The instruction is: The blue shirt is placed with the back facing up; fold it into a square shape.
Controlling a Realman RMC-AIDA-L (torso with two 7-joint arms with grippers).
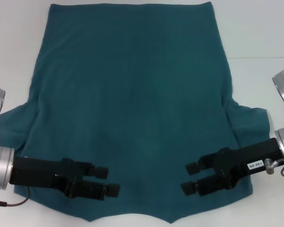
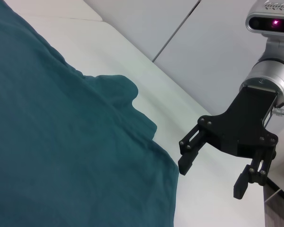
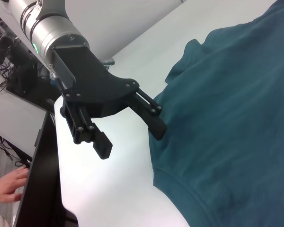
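A: From the head view, what do we count?

B: We count one shirt (image 1: 132,104), spread flat on the white table (image 1: 260,38), plain side up, no lettering showing. Its straight hem lies at the far edge, its collar end nearest us, and one short sleeve sticks out on each side. We count two grippers, both over the near part of the cloth. The left gripper (image 1: 108,181) reaches in from the left, the right gripper (image 1: 191,178) from the right, fingertips pointing toward each other and well apart. Each has two fingers, spread, with nothing between them.

A: Anything else there?

B: Four silver arm joints at the edges of the picture, two on the left and two on the right.

A: And the left wrist view?

B: One shirt again (image 2: 61,142), filling most of the picture, its edge lying on the table (image 2: 146,80). We see one gripper, the right gripper (image 2: 213,172), hanging above the cloth, jaws released and empty.

A: The right wrist view?

B: The shirt (image 3: 232,118) with its curved collar seam, on the table (image 3: 118,189). One gripper, the left gripper (image 3: 132,139), jaws parted, one fingertip over the cloth edge; whether it touches, we cannot tell. One human hand (image 3: 7,187) shows at the picture's corner, beyond the table.
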